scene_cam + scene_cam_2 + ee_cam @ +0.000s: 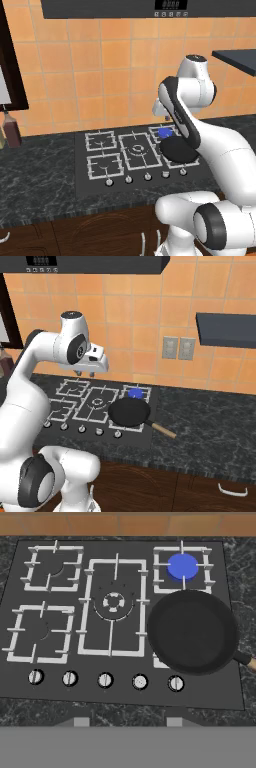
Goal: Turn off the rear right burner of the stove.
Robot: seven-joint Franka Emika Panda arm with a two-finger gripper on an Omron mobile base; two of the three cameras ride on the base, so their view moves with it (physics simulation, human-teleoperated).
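The stove (210,692) is a black glass cooktop with five grated burners and a front row of round silver knobs (105,680). Its rear right burner (182,566) (165,132) (135,393) shows a blue flame. A black frying pan (190,632) (129,412) sits on the front right grate, just in front of that flame. My gripper (124,722) (85,374) hovers well above the stove's middle, pointing down. It is open and empty, with its tips far apart. The fourth knob from the left (140,682) looks turned differently from the others.
The pan's wooden handle (163,430) juts right over the dark marble counter (210,426). A brown bottle (11,131) stands at the far left. A range hood (150,7) hangs overhead, a dark shelf (225,328) is at the right, and wall outlets (178,348) are on the tiles.
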